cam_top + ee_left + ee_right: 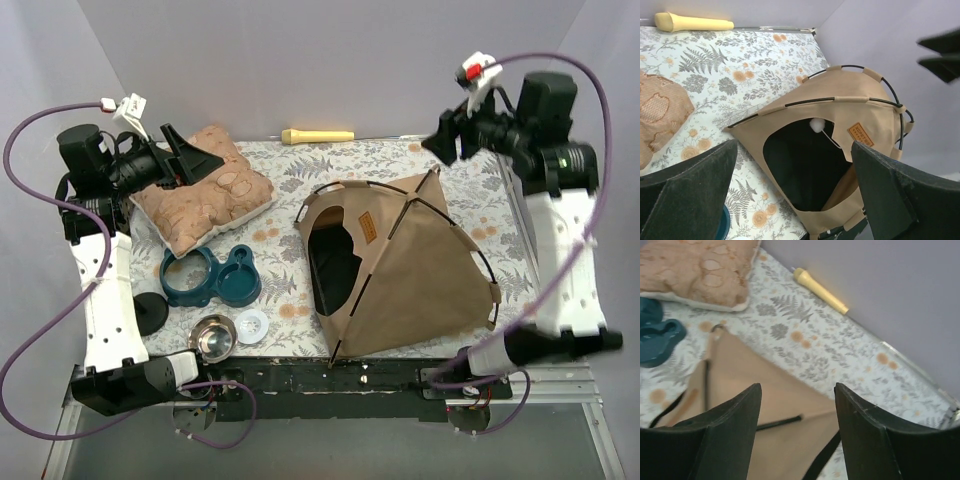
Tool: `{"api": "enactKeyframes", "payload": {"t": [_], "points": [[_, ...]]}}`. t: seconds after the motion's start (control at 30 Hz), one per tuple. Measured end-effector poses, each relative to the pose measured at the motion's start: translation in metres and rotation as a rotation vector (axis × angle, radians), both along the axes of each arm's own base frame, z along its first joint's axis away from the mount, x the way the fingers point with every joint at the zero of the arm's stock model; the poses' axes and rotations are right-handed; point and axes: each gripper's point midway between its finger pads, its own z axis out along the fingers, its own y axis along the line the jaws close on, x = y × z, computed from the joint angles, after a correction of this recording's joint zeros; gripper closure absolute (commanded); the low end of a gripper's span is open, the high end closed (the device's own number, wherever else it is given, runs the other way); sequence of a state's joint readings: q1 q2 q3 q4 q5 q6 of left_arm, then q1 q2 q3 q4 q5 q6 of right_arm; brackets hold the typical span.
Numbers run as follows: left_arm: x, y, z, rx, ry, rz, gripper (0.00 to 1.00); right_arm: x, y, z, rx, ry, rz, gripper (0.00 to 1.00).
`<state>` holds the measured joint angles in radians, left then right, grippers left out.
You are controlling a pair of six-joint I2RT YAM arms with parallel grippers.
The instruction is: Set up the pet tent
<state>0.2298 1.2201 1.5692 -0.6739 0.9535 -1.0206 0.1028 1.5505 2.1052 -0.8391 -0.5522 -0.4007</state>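
Note:
The pet tent [400, 265] stands erect at mid-right of the table, tan fabric with thin black poles crossing at its peak and a dark doorway facing left. In the left wrist view the tent [840, 125] shows its doorway, a white pompom and an orange label. In the right wrist view the tent's top [765, 390] lies just below the fingers. My left gripper [185, 155] is open and empty, raised over the cushion at far left. My right gripper [445, 135] is open and empty, raised above the tent's far right corner.
A beige-pink patterned cushion [200, 200] lies at back left. A yellow cylinder [318, 136] lies at the back edge. A teal double bowl [210, 278], a steel bowl [212, 338] and a small white dish [251, 326] sit front left. Grey walls enclose the table.

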Motion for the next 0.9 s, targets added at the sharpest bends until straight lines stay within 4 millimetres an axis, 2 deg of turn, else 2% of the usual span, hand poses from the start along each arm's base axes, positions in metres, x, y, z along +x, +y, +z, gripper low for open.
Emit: {"api": "enactKeyframes", "payload": {"t": [0.07,0.1,0.13,0.27,0.33,0.4,0.5,0.63,0.7,0.77,0.9], "points": [[-0.003,0.001,-0.001,0.006,0.000,0.022,0.02,-0.048,0.003,-0.005,0.054,0.060,-0.026,0.36],[-0.005,0.001,-0.001,0.007,-0.001,0.028,0.02,-0.069,0.003,-0.004,0.073,0.069,-0.028,0.40],[-0.008,0.001,-0.001,0.005,0.000,0.035,0.02,-0.099,0.002,0.002,0.104,0.062,-0.030,0.44],[-0.017,-0.001,0.000,-0.008,0.001,0.046,0.02,-0.171,0.001,0.028,0.186,0.027,-0.004,0.46],[-0.018,-0.001,0.002,-0.012,-0.002,0.050,0.02,-0.189,0.003,0.022,0.213,0.071,0.014,0.41],[-0.018,-0.001,0.002,-0.016,0.000,0.052,0.02,-0.190,0.006,-0.001,0.227,0.162,0.014,0.39],[-0.018,-0.001,0.002,-0.021,0.005,0.053,0.02,-0.179,0.013,-0.057,0.227,0.376,0.005,0.37],[-0.021,-0.002,-0.007,-0.028,0.019,0.054,0.02,-0.165,0.021,-0.113,0.209,0.586,-0.017,0.37],[-0.024,-0.003,-0.011,-0.030,0.029,0.056,0.02,-0.159,0.024,-0.120,0.189,0.606,-0.028,0.37],[-0.026,-0.003,-0.014,-0.029,0.034,0.057,0.02,-0.149,0.021,-0.117,0.162,0.582,-0.045,0.37],[-0.025,-0.002,-0.019,-0.019,0.048,0.056,0.02,-0.111,0.008,-0.105,0.117,0.485,-0.119,0.37]]}}
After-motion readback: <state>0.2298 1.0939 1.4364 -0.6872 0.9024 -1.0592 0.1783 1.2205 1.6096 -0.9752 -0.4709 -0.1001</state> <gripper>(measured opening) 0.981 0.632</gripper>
